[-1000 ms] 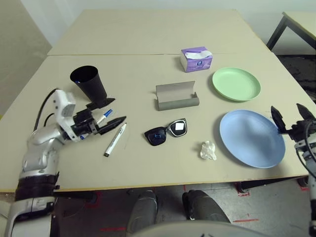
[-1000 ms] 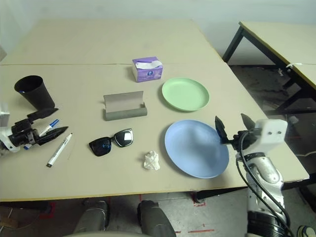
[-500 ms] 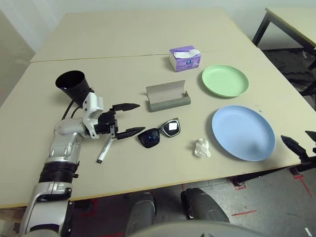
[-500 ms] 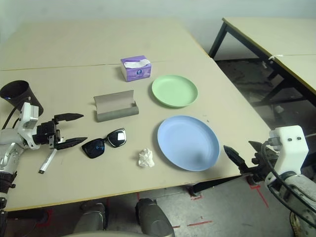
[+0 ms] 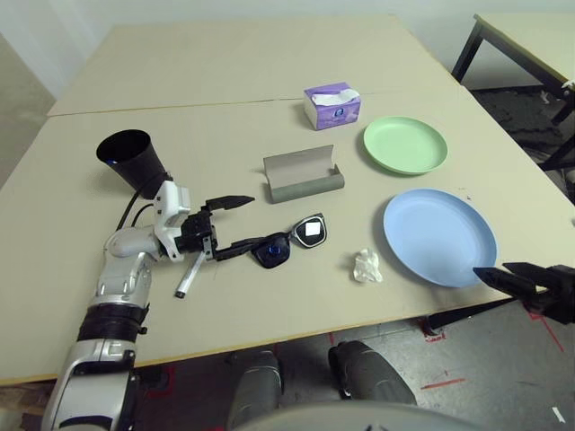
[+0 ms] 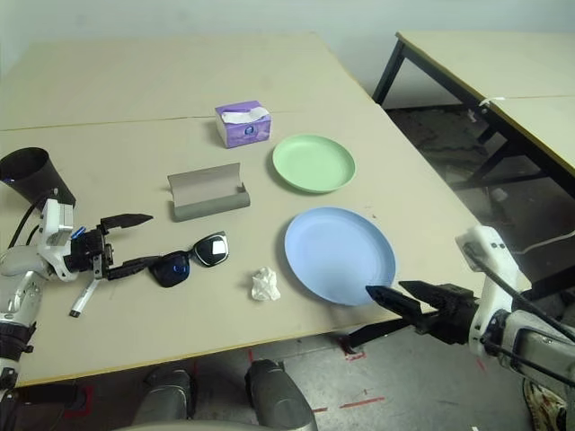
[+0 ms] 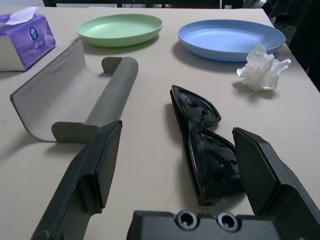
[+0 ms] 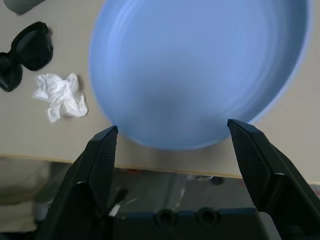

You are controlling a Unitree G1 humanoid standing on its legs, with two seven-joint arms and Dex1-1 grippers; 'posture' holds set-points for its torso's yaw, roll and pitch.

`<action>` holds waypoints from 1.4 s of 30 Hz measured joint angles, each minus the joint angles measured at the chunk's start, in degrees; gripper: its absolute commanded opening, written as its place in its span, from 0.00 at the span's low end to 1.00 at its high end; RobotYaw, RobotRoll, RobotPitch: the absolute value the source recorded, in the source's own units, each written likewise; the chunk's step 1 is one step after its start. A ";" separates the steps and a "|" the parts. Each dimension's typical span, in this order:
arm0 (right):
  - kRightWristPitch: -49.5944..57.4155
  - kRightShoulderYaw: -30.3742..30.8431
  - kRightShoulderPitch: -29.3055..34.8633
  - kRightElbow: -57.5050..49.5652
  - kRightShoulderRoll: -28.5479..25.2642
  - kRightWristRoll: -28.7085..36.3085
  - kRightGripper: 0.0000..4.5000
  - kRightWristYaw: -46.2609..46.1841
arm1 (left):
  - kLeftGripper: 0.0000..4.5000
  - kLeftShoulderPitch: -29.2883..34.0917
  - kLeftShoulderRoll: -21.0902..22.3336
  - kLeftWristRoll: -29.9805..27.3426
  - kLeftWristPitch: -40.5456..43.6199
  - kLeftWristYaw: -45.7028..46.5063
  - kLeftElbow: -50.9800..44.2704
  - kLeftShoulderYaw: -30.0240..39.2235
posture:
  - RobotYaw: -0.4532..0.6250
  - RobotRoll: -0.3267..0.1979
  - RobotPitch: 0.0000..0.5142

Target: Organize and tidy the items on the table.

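Beige and matte, the bench [image 5: 269, 81] is crossed by a thin seam, and a purple tissue box [image 5: 331, 105] is seen beyond the other things. The left claw [image 5: 238, 223] is held released, its fingers wide apart and level, just at the black sunglasses [image 5: 289, 243], which lie near the middle of the bench; one finger is seen beside the near lens, but contact cannot be judged. The grey glasses case [image 5: 303, 175] lies open just behind them. The sunglasses are judged light, stiff and easily scratched, so they are better taken at the frame or bridge, not on the lenses. The right claw [image 6: 401, 298] is also released and empty, held off the bench edge before the light-blue plate [image 6: 340, 255]. This plate is probably light and smooth and is best gripped at its rim. A crumpled tissue [image 5: 367, 266] is lying between sunglasses and plate; it is soft.
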 measured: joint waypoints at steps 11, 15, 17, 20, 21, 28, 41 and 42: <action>8.72 -4.49 -7.19 7.17 3.92 -0.08 1.00 -10.30 | 1.00 0.84 -0.84 0.03 -0.63 0.78 -1.02 -0.18 | 0.25 0.62 0.22; 8.72 -4.22 -8.64 7.78 4.26 1.13 1.00 -12.81 | 1.00 0.86 -1.39 0.04 -0.89 1.05 -1.15 -0.22 | 0.25 0.62 0.22; 8.72 -3.74 -8.89 7.72 4.32 1.98 1.00 -13.37 | 1.00 0.87 -1.51 0.04 -0.97 1.25 -1.66 -0.24 | 0.26 0.62 0.22; 8.73 -1.88 -8.60 7.08 4.21 2.21 1.00 -13.69 | 1.00 0.87 -1.52 0.04 -0.99 1.44 -1.92 -0.24 | 0.26 0.62 0.22; 8.73 -1.15 -8.41 6.70 4.20 2.26 1.00 -13.70 | 1.00 0.90 -1.51 0.04 -0.99 1.48 -2.02 -0.24 | 0.26 0.62 0.22; 8.74 2.87 -6.43 5.43 1.84 3.48 1.00 -12.77 | 1.00 2.07 -1.51 0.03 -1.00 2.12 -2.83 -0.23 | 0.28 0.62 0.21; 8.75 4.81 -6.02 5.18 0.49 8.92 0.14 -13.58 | 1.00 2.85 -2.28 0.01 -0.98 3.74 -4.90 -0.33 | 0.28 0.62 0.22; 8.74 4.80 -5.99 5.18 0.47 9.05 0.04 -13.77 | 1.00 2.90 -2.45 0.00 -0.96 3.90 -5.09 -0.35 | 0.28 0.62 0.22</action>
